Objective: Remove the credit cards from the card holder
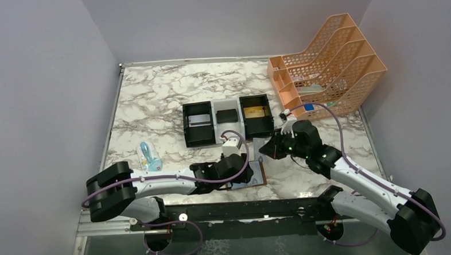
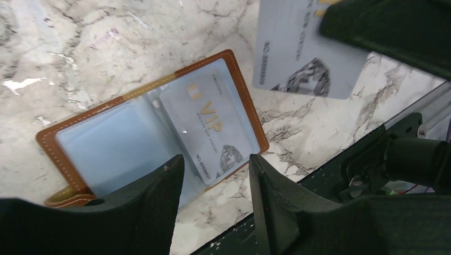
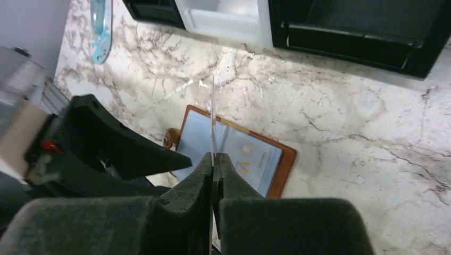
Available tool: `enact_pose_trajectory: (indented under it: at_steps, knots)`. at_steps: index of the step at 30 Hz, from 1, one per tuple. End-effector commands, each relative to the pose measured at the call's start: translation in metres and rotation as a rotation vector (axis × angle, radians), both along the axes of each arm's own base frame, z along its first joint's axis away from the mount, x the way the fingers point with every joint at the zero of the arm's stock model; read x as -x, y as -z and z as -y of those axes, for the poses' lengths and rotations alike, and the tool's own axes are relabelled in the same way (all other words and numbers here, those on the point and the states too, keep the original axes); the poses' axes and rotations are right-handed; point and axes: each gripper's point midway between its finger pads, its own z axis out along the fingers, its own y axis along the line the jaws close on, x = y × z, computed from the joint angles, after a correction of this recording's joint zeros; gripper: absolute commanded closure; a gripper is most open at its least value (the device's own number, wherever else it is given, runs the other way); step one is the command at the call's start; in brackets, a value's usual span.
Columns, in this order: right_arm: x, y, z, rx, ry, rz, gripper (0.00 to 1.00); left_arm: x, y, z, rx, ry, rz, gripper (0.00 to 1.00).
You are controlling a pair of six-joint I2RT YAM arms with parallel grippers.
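While the right jaws pinch the grey card (image 2: pixel 298 58) edge-up above the counter (image 1: pixel 153 96), the left jaws, the nearer pair, stand apart just over the open card holder (image 2: pixel 117 143); its VIP card (image 2: pixel 210 125) sits pocketed, long axis pointing into their gap.

left gripper (image 2: pixel 217 159) held low, fingers parted; right gripper (image 3: pixel 214 159) just beside it, jaws pinched on grey card (image 2: pixel 298 58)
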Motion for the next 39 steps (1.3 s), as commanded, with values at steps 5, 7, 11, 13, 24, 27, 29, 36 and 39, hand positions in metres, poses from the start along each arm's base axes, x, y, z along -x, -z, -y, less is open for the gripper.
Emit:
enact_pose_trajectory:
  at_steps: [5, 7, 11, 13, 24, 27, 29, 36, 39]
  knots:
    - [-0.010, -0.021, 0.013, -0.015, 0.099, 0.089, 0.99, 0.001, 0.047, -0.015, -0.149, -0.062, -0.060, 0.49]
    - [-0.011, -0.025, 0.014, -0.019, 0.097, 0.102, 0.99, 0.000, 0.058, -0.034, -0.228, -0.091, -0.059, 0.49]
    - [-0.012, -0.032, 0.011, -0.023, 0.084, 0.124, 0.99, -0.001, 0.052, -0.047, -0.245, -0.111, -0.046, 0.50]
    - [-0.013, -0.038, 0.007, -0.033, 0.058, 0.144, 0.99, -0.003, 0.040, -0.042, -0.198, -0.094, -0.020, 0.49]
    - [-0.029, -0.074, -0.018, -0.079, -0.070, 0.317, 0.99, -0.034, -0.028, -0.078, -0.179, -0.128, 0.109, 0.13]
    - [-0.038, -0.078, -0.023, -0.059, -0.084, 0.346, 0.99, -0.053, -0.043, -0.101, -0.152, -0.167, 0.103, 0.08]
    - [-0.043, -0.079, -0.026, -0.043, -0.096, 0.362, 0.99, -0.065, -0.053, -0.119, -0.148, -0.196, 0.086, 0.03]
    - [-0.059, -0.091, -0.034, 0.050, -0.139, 0.491, 0.99, -0.087, -0.082, -0.177, -0.331, -0.274, 0.069, 0.01]
    - [-0.059, -0.098, -0.048, 0.096, -0.188, 0.572, 0.99, -0.100, -0.085, -0.203, -0.367, -0.322, 0.058, 0.01]
